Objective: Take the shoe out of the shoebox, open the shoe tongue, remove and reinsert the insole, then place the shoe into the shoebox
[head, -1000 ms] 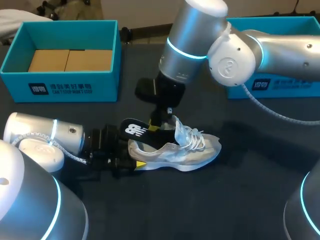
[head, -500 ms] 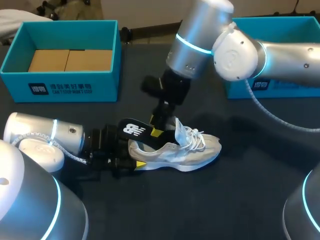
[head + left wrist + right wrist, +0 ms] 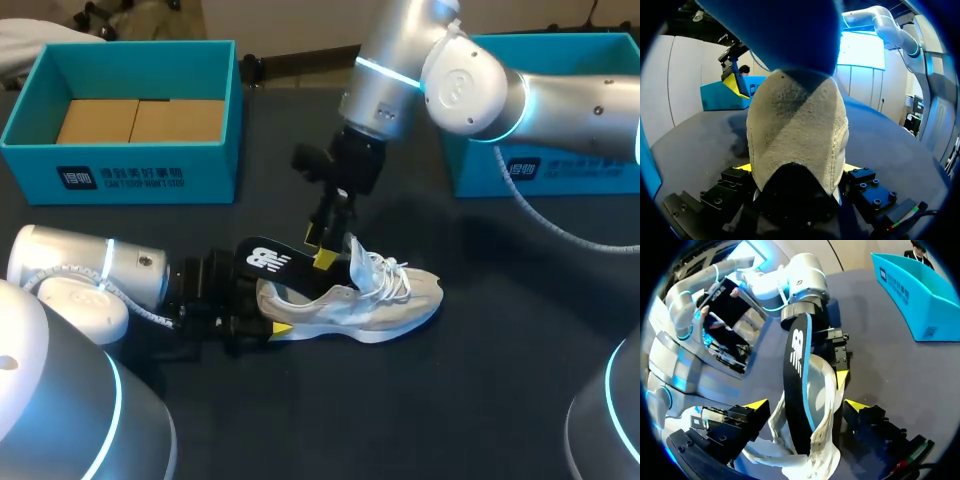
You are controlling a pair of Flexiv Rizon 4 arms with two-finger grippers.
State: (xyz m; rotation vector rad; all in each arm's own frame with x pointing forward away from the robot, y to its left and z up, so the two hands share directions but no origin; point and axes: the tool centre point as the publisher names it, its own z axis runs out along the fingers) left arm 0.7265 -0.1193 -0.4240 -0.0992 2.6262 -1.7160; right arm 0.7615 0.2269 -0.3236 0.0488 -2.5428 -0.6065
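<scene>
A white shoe [image 3: 360, 297] stands on its sole on the dark table, toe pointing right. My left gripper [image 3: 268, 306] is shut on its heel [image 3: 797, 135], one yellow tip at either side. A black insole [image 3: 266, 260] with a blue edge sticks up out of the shoe's opening over the heel. My right gripper [image 3: 320, 248] hangs just above the tongue, open. In the right wrist view its fingers [image 3: 757, 404] stand wide on both sides of the insole [image 3: 795, 385] without touching it.
A teal shoebox [image 3: 140, 175] with cardboard inside stands at the back left. A second teal box [image 3: 560, 175] sits at the back right, behind my right arm. Bare table lies in front of the shoe.
My right gripper has opened, let go of the insole, and moved slightly down and to the right. The insole stays propped in the shoe. Left arm and shoe have not moved.
</scene>
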